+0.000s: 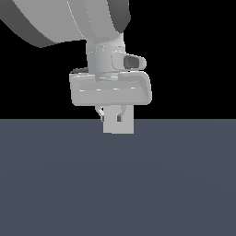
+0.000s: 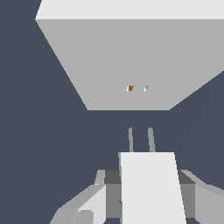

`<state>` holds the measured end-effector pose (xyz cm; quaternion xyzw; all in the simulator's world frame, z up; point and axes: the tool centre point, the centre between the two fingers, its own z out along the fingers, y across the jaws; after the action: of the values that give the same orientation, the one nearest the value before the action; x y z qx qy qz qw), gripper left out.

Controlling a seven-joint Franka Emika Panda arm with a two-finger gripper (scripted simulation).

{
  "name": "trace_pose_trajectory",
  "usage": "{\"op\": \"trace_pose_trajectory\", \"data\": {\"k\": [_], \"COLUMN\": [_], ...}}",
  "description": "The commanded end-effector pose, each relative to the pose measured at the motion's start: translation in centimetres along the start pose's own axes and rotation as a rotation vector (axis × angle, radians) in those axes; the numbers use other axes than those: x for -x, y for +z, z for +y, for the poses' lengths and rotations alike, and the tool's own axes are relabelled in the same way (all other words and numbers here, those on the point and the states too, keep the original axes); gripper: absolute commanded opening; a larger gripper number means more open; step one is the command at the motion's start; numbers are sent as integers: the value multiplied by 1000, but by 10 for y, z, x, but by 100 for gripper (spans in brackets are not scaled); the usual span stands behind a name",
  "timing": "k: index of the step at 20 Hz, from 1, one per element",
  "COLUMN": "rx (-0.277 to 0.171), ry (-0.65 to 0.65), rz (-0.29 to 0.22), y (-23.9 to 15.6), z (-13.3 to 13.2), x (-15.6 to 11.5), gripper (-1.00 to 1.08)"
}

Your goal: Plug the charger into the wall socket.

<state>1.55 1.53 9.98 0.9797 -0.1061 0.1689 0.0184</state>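
Now: arm reaching down | gripper [image 1: 113,114] clenched around charger [image 2: 151,188] | prongs aimed at wall socket [image 2: 131,61], just apart

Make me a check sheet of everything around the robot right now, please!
Surface: plain dark blue-grey floor, bare where seen.
Job's things: white charger held in the gripper, two prongs pointing at the socket; a gap between them, not plugged in. Socket is a light-grey plate with a tiny orange dot.
Clutter: nothing seen.
Grippers: gripper shut on the charger, low near the floor.
Cables: nothing seen.
Surroundings: black background in the exterior view.
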Motion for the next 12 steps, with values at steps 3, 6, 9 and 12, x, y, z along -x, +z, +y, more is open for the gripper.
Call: {"op": "trace_pose_trajectory", "data": {"k": [3, 6, 9, 12], "rx": [0, 0, 0, 0], "ry": [0, 0, 0, 0], "rz": [0, 0, 0, 0], "y": [2, 5, 9, 12], "z": [0, 0, 0, 0], "x": [-6, -14, -25, -35], "gripper": [-100, -100, -100, -100]}}
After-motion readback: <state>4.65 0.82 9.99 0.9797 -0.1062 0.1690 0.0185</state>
